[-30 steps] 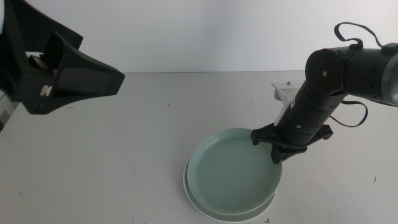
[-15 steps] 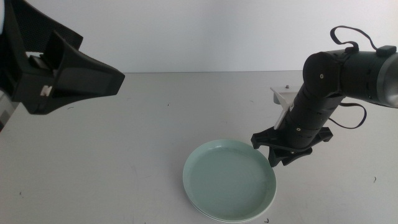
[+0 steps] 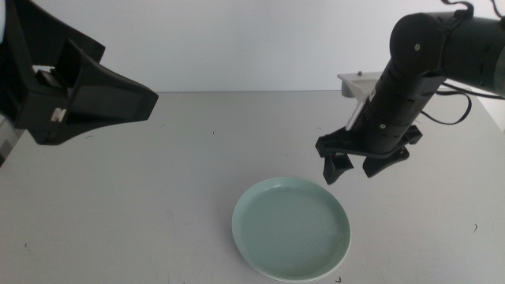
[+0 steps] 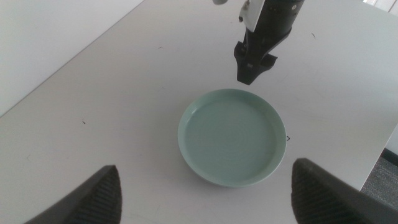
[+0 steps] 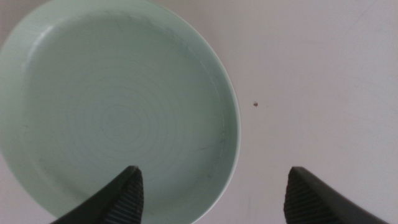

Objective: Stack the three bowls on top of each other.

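The mint green bowl (image 3: 290,227) lies flat at the front middle of the table. It is the top of a stack, and a thin white rim (image 3: 254,266) shows under its front edge. The grey-blue bowl is hidden. My right gripper (image 3: 349,167) is open and empty, and hangs above the table just behind the bowl's far right rim. In the right wrist view the bowl (image 5: 118,112) lies below the open right gripper (image 5: 214,171). My left gripper (image 3: 79,91) waits high at the far left. It is open (image 4: 205,171) and looks down on the bowl (image 4: 233,137).
The white table (image 3: 158,189) runs back to a pale wall. Its front edge (image 4: 382,143) shows in the left wrist view. The right arm's upper links and cable (image 3: 442,55) stand over the back right. A small dark speck (image 5: 255,104) lies beside the bowl.
The right gripper let go of the green bowl, which dropped from a tilt to lie flat on the stack. The gripper then rose and moved back. The left arm has not moved.
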Available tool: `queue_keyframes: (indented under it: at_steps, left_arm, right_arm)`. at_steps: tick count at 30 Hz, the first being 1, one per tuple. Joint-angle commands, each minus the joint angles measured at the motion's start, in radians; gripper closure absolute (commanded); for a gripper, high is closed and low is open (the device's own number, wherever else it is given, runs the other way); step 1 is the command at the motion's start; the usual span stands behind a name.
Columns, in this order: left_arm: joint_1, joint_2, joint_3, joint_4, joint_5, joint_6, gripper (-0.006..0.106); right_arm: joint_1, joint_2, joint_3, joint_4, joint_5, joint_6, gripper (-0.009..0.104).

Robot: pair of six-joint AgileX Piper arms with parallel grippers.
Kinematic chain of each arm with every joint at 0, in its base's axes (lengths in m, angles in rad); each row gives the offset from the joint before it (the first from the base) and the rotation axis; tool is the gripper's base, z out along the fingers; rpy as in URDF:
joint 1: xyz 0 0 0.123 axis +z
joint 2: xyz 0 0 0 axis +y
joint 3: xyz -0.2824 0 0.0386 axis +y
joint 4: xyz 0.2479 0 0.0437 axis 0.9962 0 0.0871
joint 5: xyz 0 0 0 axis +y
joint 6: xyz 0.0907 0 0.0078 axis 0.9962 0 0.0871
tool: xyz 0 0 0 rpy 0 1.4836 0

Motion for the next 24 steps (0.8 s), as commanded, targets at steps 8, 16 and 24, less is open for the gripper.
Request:
queue_keyframes:
  at_steps: [8,16,24]
  left_arm:
    - [0.000,-0.014,-0.029,-0.034,-0.048,-0.007,0.002]
    - [0.000,0.025,-0.031,-0.009,-0.222,-0.016,0.002]
    - [0.001,0.144,-0.064,0.463,-0.311,-0.416,0.002]
  right_arm:
    - [-0.002,-0.148,-0.164,0.001,0.038,-0.029,0.038]
    - [-0.012,-0.189,-0.287,-0.072,0.113,-0.036,0.038]
    - [-0.132,-0.252,-0.306,-0.095,0.133,-0.071,0.038]
